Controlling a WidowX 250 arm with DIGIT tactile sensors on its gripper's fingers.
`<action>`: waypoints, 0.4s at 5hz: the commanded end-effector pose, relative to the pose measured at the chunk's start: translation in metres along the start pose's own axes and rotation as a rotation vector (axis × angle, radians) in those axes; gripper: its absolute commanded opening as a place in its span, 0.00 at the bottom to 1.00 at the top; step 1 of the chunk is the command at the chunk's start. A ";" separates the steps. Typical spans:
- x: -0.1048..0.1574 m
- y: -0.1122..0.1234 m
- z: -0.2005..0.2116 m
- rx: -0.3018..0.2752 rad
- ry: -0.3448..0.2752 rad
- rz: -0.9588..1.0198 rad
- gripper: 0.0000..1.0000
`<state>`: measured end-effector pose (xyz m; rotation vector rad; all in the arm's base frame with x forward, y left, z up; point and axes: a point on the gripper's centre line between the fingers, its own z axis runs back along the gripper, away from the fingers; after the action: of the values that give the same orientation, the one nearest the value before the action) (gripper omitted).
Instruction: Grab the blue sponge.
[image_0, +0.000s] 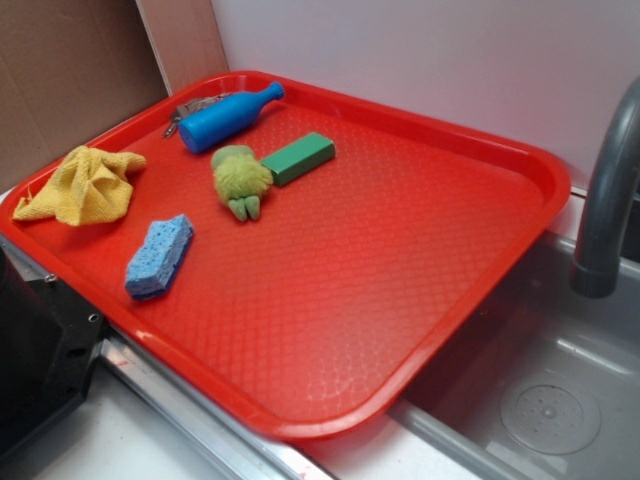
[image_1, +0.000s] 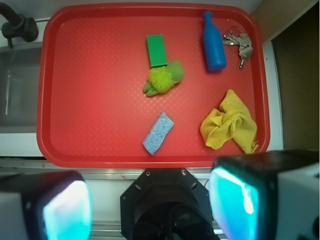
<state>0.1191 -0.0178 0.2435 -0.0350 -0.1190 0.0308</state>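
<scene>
From my remote station I found the red tray (image_0: 500, 150) taking up most of both views, set on the bench beside a grey sink (image_0: 540, 390) with its faucet (image_0: 610, 190). On the tray, in descending size: a crumpled yellow cloth (image_1: 227, 124) near one edge; a glossy blue bottle (image_1: 214, 44) lying on its side with a bunch of keys (image_1: 239, 44) just beside it; a green block (image_1: 157, 50) touching a fuzzy green toy (image_1: 164, 80); and the blue sponge (image_1: 158, 133) — flat on the tray near the edge closest to the arm, apart from the other items. The gripper (image_1: 150, 210) hung high above the tray edge, its two fingers (image_1: 65, 210) spread wide — nothing held between them.
</scene>
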 end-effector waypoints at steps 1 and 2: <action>0.000 0.000 0.000 0.000 0.000 0.000 1.00; 0.017 0.013 -0.052 0.096 0.039 0.240 1.00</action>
<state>0.1397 -0.0065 0.1851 0.0569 -0.0375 0.2826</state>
